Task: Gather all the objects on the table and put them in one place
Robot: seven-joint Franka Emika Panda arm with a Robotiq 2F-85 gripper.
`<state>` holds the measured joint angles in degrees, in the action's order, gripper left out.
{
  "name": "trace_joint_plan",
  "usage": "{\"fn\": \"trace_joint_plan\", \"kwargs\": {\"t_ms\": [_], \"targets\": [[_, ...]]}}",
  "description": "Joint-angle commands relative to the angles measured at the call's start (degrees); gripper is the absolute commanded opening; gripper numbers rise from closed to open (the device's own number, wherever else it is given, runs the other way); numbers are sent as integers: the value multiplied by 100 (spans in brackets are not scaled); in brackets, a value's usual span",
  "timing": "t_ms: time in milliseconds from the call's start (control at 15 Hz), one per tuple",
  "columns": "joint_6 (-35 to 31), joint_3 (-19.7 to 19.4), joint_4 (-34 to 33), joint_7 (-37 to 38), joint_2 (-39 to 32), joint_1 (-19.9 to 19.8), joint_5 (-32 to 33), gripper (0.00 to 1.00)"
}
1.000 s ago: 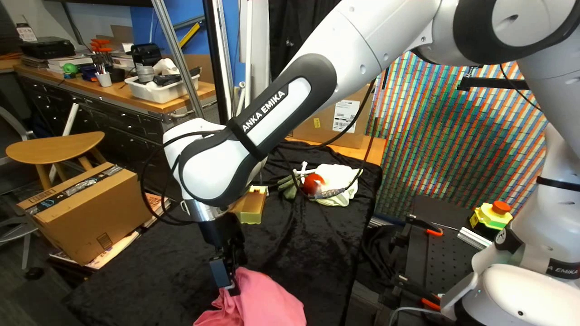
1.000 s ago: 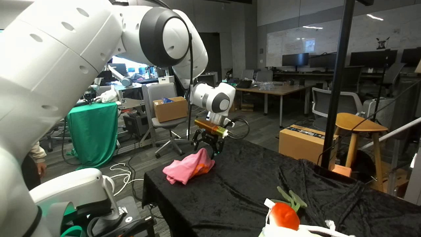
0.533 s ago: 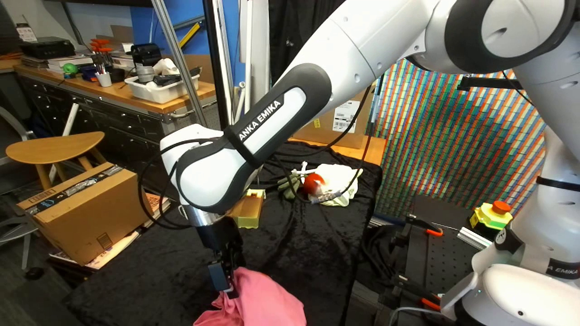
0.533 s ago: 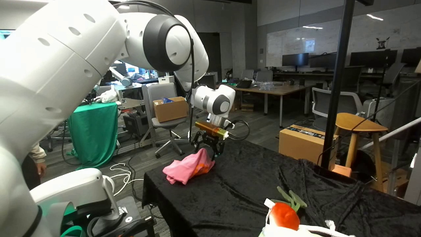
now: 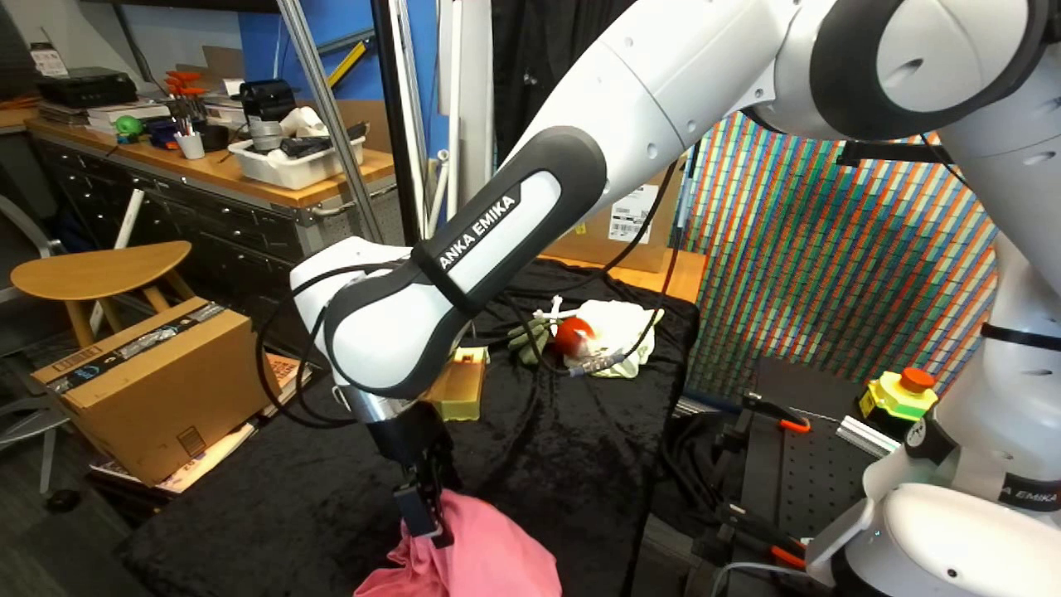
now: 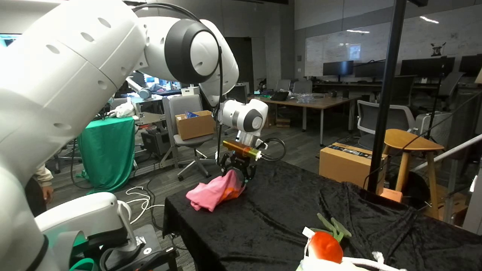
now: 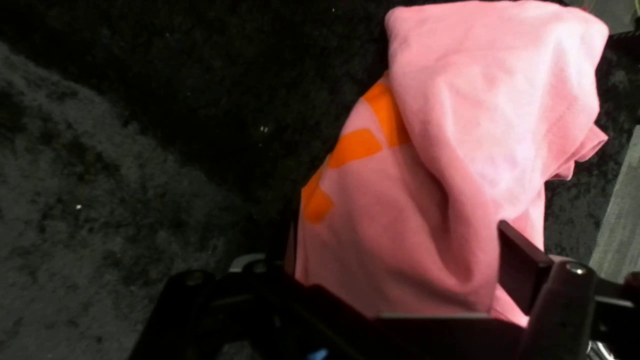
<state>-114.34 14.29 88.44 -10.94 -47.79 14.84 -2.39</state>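
A pink cloth (image 5: 489,551) with orange patches lies crumpled at an end of the black-covered table; an exterior view (image 6: 216,192) and the wrist view (image 7: 450,150) also show it. My gripper (image 6: 236,178) is low over its raised part. In the wrist view, the gripper (image 7: 400,240) is open, its two fingers wide apart with cloth between them. The far finger is mostly dark. At the table's other end sit a red round object (image 5: 574,336), a green object (image 5: 529,342), a pale cloth (image 5: 617,332) and a white knotted piece (image 5: 557,311).
The black table cover (image 6: 278,214) has wrinkles. An amber-yellow block (image 6: 243,148) rides on the wrist. Black cables (image 5: 273,365) hang from the arm. A black post (image 6: 384,94) stands by the table, near a cardboard box (image 6: 350,163). Another carton (image 5: 613,232) stands behind.
My gripper has come down slightly over the pink cloth and tilted a little, with its fingers still apart. The cloth and the other objects have not visibly moved.
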Motion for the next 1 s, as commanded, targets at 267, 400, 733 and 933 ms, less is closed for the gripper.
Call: {"fn": "trace_joint_plan", "kwargs": {"t_ms": [267,400,733,933], "targets": [[312,-35,-271,45,-94,47,21,33],[319,-16,-266,17,-80,21,-10,20],[75,40,-115,-121,97,-123,-117,2],[-361,4,112,4,345,-226,-185,7]]}}
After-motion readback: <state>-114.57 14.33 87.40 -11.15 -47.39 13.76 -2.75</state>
